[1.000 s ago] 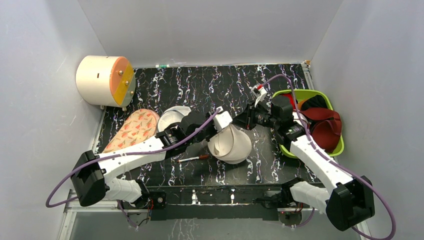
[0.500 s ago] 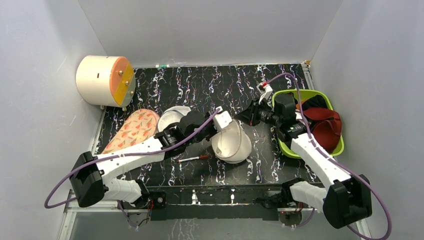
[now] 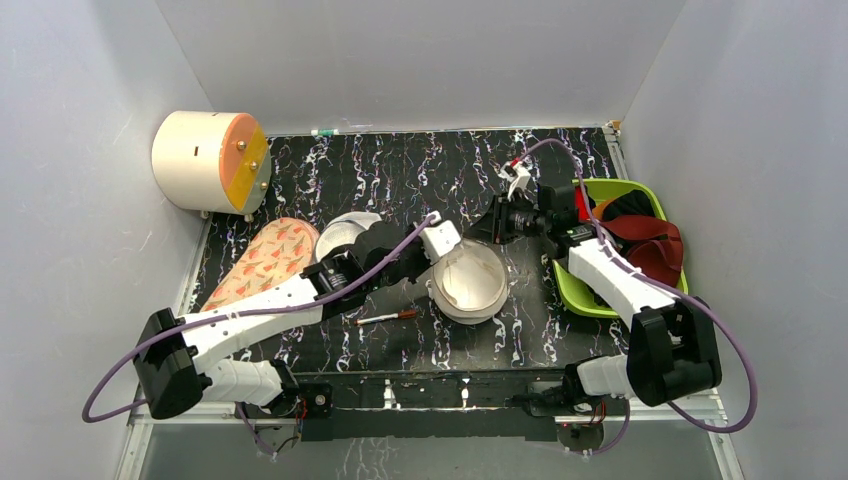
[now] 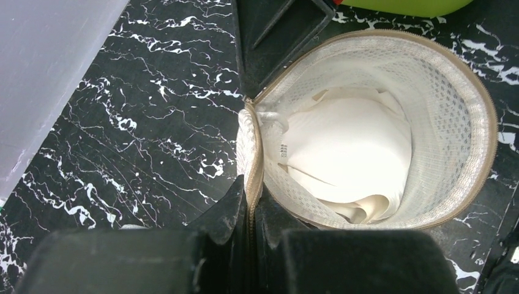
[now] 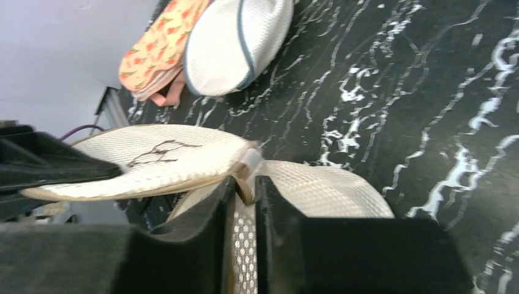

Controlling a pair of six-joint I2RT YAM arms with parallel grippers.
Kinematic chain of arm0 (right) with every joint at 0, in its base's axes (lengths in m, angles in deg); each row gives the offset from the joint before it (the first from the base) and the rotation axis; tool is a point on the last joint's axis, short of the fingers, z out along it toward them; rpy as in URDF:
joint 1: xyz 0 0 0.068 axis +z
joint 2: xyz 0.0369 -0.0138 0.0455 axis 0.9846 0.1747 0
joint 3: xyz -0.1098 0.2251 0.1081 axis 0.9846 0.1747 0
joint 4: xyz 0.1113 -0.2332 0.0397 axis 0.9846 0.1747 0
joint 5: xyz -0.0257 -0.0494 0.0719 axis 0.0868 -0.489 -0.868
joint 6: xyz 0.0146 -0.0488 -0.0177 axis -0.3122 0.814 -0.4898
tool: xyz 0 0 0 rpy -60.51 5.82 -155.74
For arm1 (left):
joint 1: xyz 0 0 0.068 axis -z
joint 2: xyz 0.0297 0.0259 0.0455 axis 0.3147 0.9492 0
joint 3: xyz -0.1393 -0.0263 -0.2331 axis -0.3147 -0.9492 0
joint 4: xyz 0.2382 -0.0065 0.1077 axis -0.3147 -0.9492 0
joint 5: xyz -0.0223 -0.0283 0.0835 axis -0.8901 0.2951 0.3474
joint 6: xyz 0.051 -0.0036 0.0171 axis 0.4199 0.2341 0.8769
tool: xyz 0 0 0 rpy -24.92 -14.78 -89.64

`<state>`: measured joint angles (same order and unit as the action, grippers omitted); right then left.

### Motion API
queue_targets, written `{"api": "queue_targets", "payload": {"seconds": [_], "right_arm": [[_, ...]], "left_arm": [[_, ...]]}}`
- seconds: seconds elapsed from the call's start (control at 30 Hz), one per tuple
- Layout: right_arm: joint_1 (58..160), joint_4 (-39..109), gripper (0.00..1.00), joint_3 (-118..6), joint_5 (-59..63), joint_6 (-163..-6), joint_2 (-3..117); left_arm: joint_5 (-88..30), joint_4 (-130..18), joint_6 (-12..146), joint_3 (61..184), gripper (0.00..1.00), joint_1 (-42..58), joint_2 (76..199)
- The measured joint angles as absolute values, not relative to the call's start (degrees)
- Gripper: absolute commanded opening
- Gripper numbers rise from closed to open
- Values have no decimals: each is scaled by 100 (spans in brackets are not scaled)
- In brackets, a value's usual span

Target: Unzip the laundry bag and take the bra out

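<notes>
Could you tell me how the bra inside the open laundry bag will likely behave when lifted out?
The bra looks soft and crumpled inside the laundry bag, so it will probably flop and unfold. Being only cloth, it is likely light. It might catch on the zip.

Lab enclosure: white walls (image 3: 420, 60), marbled tabletop (image 3: 400, 170)
</notes>
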<state>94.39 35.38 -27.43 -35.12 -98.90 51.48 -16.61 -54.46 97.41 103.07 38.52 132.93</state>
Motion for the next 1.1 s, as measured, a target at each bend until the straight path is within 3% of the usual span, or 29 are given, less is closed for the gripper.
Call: {"api": "queue_targets", "payload": {"seconds": [0.23,0.47,0.57,0.83,1.0,1.03,1.1], "right_arm": [[9346,4624,47,-3384,-2528,-9595,5139],[9332,5664,86,-3672,-1695,-9227,4761],[9348,5955,97,-3714,-1523,-9120,4613],[10014,6368,98,-3711,-1053,-9160,4420],[10683,6770,98,-3709,-133,-9223,4405],[10760,6880,98,-3698,130,-9243,4405],[10812,7061,98,-3681,573,-9269,4405]], "left_arm": [[-1250,-5708,9322,10797,0,3867,13307],[-620,-6067,8948,11205,0,3804,13637],[-454,-6231,8832,11301,0,3695,13816],[-249,-6436,8570,11385,7,3454,13991],[-146,-6473,8467,11417,13,3360,14050],[-124,-6484,8452,11424,17,3345,14052],[-54,-6508,8406,11444,37,3310,14065]]}}
